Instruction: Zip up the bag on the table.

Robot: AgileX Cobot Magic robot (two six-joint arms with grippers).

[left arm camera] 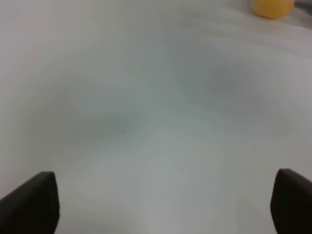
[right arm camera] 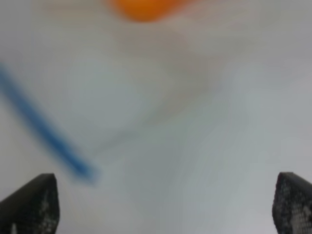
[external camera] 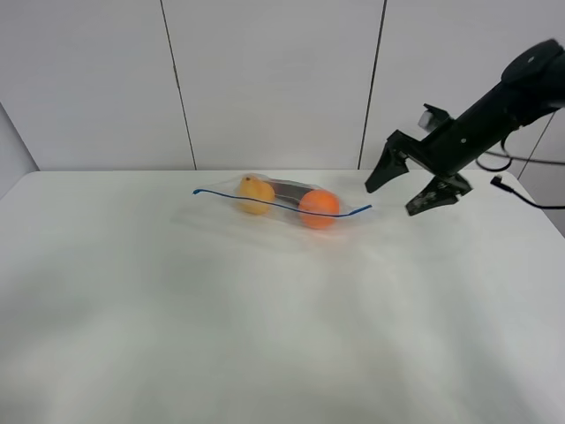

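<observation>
The clear bag (external camera: 284, 202) lies flat on the white table (external camera: 265, 336), at the back middle. Its thin blue zipper strip (external camera: 265, 202) runs along the near edge. Inside are a yellow-orange ball (external camera: 256, 194), an orange ball (external camera: 319, 208) and a dark object (external camera: 288, 188). My right gripper (external camera: 389, 200) is open and empty, just right of the strip's right end and above the table. The blurred right wrist view shows the strip's end (right arm camera: 46, 134) and the orange ball (right arm camera: 146, 7) ahead of the open gripper (right arm camera: 163, 202). My left gripper (left arm camera: 163, 197) is open over bare table, with the yellow-orange ball (left arm camera: 273, 7) far ahead.
A grey panelled wall (external camera: 274, 79) stands behind the table. A black cable (external camera: 521, 190) trails off the right arm by the table's back right corner. The left arm is out of the exterior high view.
</observation>
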